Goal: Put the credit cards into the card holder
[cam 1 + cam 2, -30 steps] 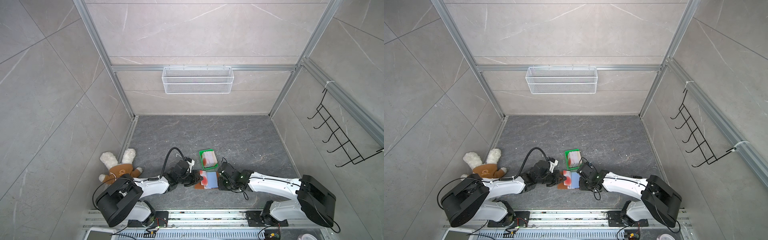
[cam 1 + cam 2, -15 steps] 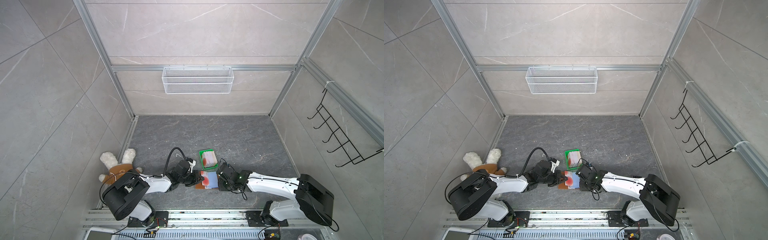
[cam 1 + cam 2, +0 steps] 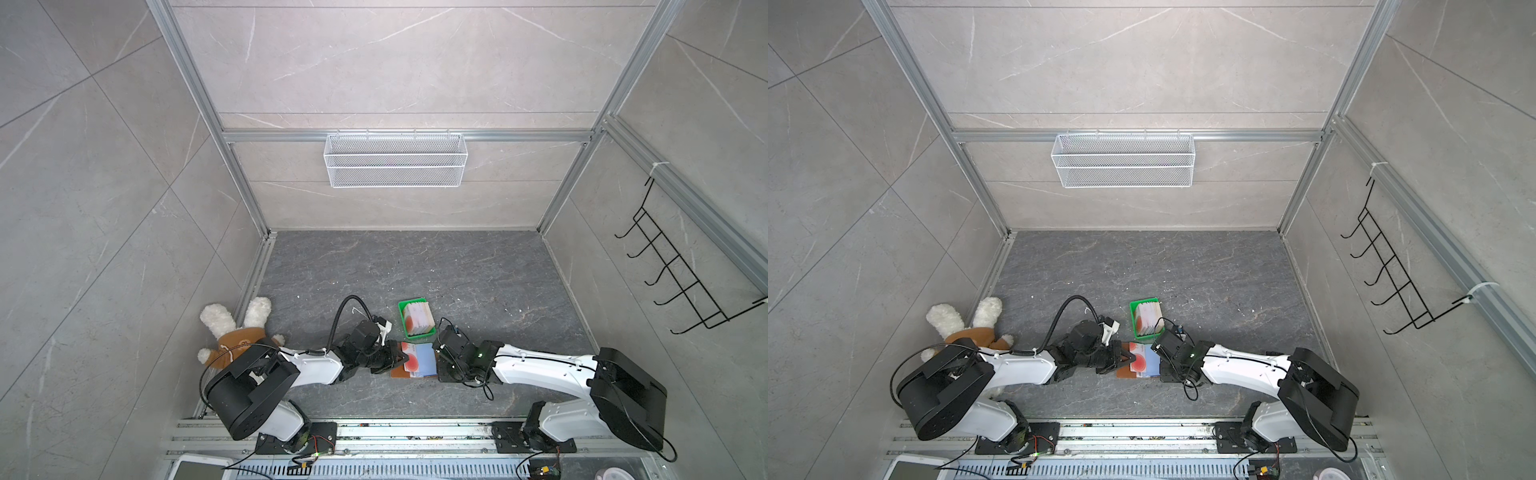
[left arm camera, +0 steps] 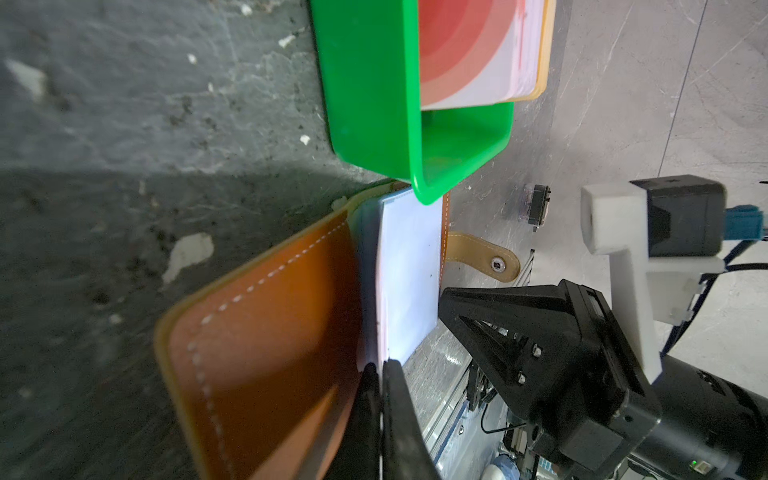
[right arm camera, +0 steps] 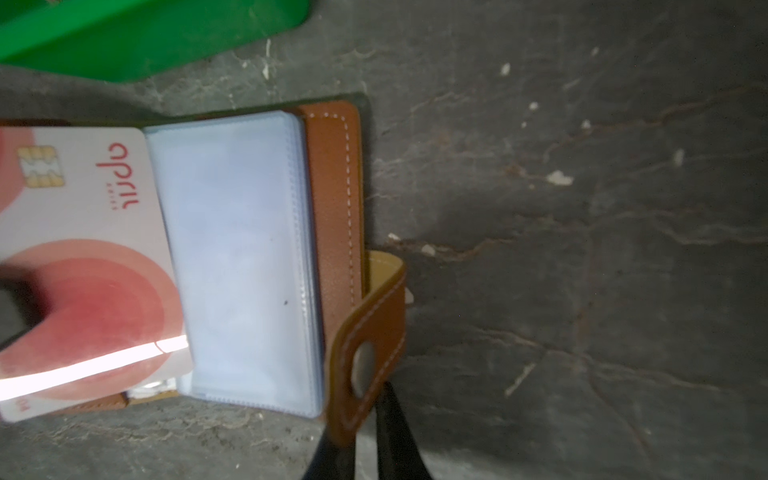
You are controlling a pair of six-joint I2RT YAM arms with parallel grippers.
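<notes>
Credit card, pale with a red circle, is pinched in the closed left gripper and lies over the left half of the open card holder. More credit cards fill the green tray just behind. The right gripper is beside the holder's snap tab.

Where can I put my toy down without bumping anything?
Plenty of bare floor at the back, between the back wall and the green tray. More along the right wall, past the right arm. Crowded in front: tray, wallet and left arm meet it there; the bear fills the left corner.
</notes>
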